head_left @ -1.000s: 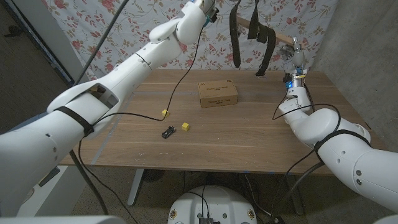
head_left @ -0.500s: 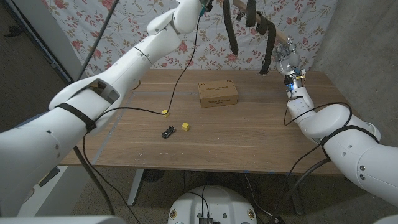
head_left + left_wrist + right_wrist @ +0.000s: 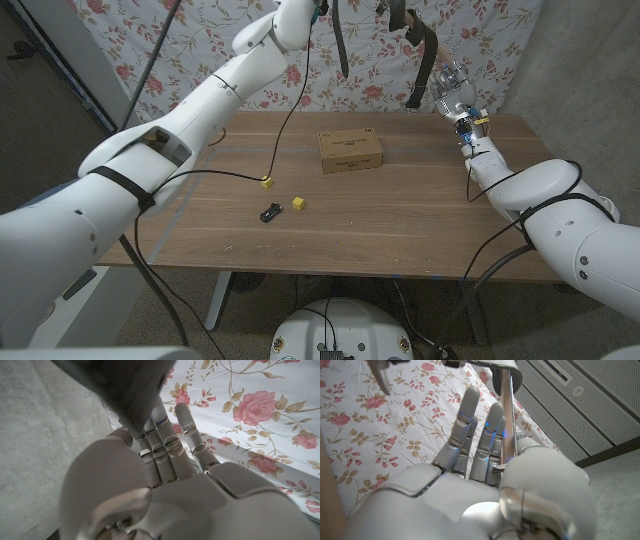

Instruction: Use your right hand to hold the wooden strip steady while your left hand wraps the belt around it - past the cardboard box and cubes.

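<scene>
My right hand [image 3: 452, 82] is raised above the table's far right corner and grips the thin wooden strip [image 3: 506, 410] between thumb and fingers [image 3: 470, 420]. The dark belt [image 3: 424, 55] drapes over the strip just above that hand, and a second strand [image 3: 340, 45] hangs further left. My left hand [image 3: 165, 460] is up at the head view's top edge and holds the belt [image 3: 115, 395] against its fingers. The cardboard box [image 3: 350, 151] lies on the table's far middle. Two yellow cubes [image 3: 265, 182] [image 3: 298, 203] sit nearer, left of centre.
A small black object [image 3: 270, 213] lies beside the nearer cube. A thin black cable [image 3: 215, 175] trails from my left arm across the wooden table [image 3: 400, 230]. A flowered cloth [image 3: 200, 60] hangs behind, and a grey wall [image 3: 590, 70] stands at the right.
Both hands have risen. My right hand moved up and inward with the strip. The belt's hanging strands have lifted and swung left, the left one now above the box's left end.
</scene>
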`<move>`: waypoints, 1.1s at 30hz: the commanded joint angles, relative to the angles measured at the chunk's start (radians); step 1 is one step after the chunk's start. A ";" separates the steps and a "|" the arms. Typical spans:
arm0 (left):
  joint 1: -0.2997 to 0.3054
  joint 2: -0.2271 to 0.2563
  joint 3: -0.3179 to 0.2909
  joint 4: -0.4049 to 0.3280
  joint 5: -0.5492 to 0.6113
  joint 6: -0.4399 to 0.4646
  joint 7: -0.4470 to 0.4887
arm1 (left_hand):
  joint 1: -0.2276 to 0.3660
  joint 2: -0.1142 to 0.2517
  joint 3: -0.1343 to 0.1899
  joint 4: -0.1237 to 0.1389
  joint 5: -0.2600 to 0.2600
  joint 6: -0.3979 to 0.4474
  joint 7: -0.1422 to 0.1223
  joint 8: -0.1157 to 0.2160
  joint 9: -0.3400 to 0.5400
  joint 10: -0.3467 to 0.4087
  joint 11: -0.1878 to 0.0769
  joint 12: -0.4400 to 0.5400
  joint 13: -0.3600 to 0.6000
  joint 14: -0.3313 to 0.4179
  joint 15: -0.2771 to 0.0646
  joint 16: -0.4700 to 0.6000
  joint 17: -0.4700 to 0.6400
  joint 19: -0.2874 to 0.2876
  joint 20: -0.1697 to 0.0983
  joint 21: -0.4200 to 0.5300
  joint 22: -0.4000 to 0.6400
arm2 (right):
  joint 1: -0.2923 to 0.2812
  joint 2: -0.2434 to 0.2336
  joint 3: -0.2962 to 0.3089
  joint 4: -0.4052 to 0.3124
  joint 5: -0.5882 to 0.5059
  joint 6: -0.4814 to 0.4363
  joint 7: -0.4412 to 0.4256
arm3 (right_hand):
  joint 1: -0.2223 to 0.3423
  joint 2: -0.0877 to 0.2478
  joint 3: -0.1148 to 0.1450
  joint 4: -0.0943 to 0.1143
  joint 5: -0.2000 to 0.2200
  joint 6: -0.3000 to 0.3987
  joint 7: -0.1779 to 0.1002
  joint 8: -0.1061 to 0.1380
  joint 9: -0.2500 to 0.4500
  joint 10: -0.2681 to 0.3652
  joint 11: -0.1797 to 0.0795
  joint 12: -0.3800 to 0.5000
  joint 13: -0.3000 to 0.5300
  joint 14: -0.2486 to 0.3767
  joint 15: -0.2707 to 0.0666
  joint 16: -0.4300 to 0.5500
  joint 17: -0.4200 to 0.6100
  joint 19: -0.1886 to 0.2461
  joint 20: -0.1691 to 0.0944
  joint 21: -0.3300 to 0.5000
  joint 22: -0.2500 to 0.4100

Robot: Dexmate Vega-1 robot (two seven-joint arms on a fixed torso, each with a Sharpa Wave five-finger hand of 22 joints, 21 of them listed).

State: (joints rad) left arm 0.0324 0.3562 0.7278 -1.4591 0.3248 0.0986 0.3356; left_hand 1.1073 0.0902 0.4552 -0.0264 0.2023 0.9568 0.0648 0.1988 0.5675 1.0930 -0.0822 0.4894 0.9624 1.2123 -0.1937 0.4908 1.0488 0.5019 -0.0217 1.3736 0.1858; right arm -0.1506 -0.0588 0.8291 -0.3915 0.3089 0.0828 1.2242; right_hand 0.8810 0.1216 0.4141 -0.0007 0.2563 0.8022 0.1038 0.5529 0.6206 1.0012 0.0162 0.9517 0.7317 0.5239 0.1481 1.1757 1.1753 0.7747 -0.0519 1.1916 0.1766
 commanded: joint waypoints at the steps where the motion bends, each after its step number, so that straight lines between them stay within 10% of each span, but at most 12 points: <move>1: 0.020 -0.022 -0.074 0.016 -0.175 0.071 -0.063 | 0.077 0.051 0.099 -0.128 -0.017 0.008 0.000 -0.005 -0.024 0.059 -0.014 -0.031 -0.067 0.054 -0.010 -0.008 -0.057 0.011 -0.002 0.017 0.000 | 0.041 0.035 0.163 -0.043 -0.142 -0.188 0.040 | 0.029 0.033 0.003 -0.008 -0.003 0.162 -0.057 0.000 0.005 0.001 -0.008 0.010 0.006 0.397 -0.360 0.288 0.061 -0.171 -0.111 -0.001 0.003; 9: -0.052 -0.028 -0.063 0.017 -0.285 0.340 -0.243 | 0.045 0.063 0.081 -0.116 -0.026 -0.014 -0.001 -0.014 -0.045 0.034 -0.007 -0.034 -0.044 0.015 0.017 -0.001 -0.034 -0.037 0.025 0.014 -0.001 | 0.058 0.044 0.222 -0.043 -0.119 -0.256 0.123 | 0.027 0.033 0.004 -0.008 -0.006 0.164 -0.059 0.000 0.006 0.003 -0.011 0.010 0.004 0.393 -0.360 0.291 0.060 -0.174 -0.111 -0.003 0.002; 13: -0.044 -0.039 -0.069 0.075 -0.299 0.252 -0.212 | 0.009 0.079 0.065 -0.091 -0.025 -0.025 -0.004 -0.012 -0.057 -0.005 -0.010 -0.025 0.004 -0.042 0.019 0.006 0.002 -0.084 0.041 0.002 -0.003 | 0.059 0.005 0.111 0.020 0.020 -0.246 0.149 | 0.027 0.034 0.004 -0.009 -0.008 0.164 -0.058 -0.001 0.005 0.005 -0.007 0.008 -0.001 0.394 -0.360 0.293 0.060 -0.171 -0.112 -0.002 0.002; 19: -0.034 -0.049 -0.063 0.128 -0.299 0.169 -0.173 | -0.002 0.086 0.110 -0.086 0.002 -0.027 -0.024 -0.003 -0.074 -0.060 -0.051 -0.115 -0.096 -0.128 0.001 -0.123 -0.150 -0.138 0.055 -0.036 -0.007 | -0.005 -0.062 -0.258 0.014 0.420 -0.219 0.154 | 0.025 0.035 0.006 -0.010 -0.011 0.161 -0.058 -0.001 0.007 0.005 -0.010 0.010 0.002 0.395 -0.360 0.297 0.060 -0.170 -0.112 -0.003 0.002; 26: -0.036 -0.041 -0.023 0.156 -0.288 0.121 -0.225 | 0.057 0.072 0.167 -0.143 -0.017 -0.035 -0.036 0.003 -0.092 -0.109 -0.049 -0.196 -0.174 -0.177 -0.002 -0.203 -0.252 -0.178 0.056 -0.048 -0.005 | -0.023 -0.081 -0.341 0.015 0.523 -0.212 0.154 | 0.023 0.035 0.007 -0.010 -0.015 0.161 -0.061 -0.002 0.008 0.002 -0.010 0.010 0.001 0.393 -0.360 0.300 0.060 -0.172 -0.114 -0.005 0.002; 33: -0.040 -0.034 0.000 0.177 -0.287 0.063 -0.285 | 0.071 0.066 0.180 -0.147 -0.026 -0.030 -0.039 0.008 -0.100 -0.089 -0.056 -0.212 -0.201 -0.180 -0.001 -0.224 -0.286 -0.217 0.068 -0.061 -0.006 | -0.031 -0.102 -0.410 0.017 0.597 -0.195 0.154 | 0.021 0.035 0.008 -0.010 -0.016 0.164 -0.061 -0.002 0.007 0.000 -0.010 0.011 0.004 0.392 -0.360 0.302 0.060 -0.170 -0.112 -0.005 0.002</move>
State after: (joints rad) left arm -0.0032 0.3171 0.6906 -1.3299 0.0425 0.2383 0.1178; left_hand 1.1417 0.1335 0.5212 -0.0682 0.1804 0.9195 0.0300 0.2008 0.4677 1.0222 -0.1014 0.2816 0.7673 1.0370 -0.1721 0.2732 0.7721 0.3018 0.0412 1.3186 0.1788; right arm -0.1585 -0.1218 0.6039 -0.3815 0.6550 -0.1290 1.3690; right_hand 0.9059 0.1637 0.4194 -0.0086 0.2399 0.9627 0.0494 0.5489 0.6246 1.0019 0.0006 0.9612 0.7293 0.5239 0.1481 1.1757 1.1753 0.7746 -0.0519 1.1865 0.1769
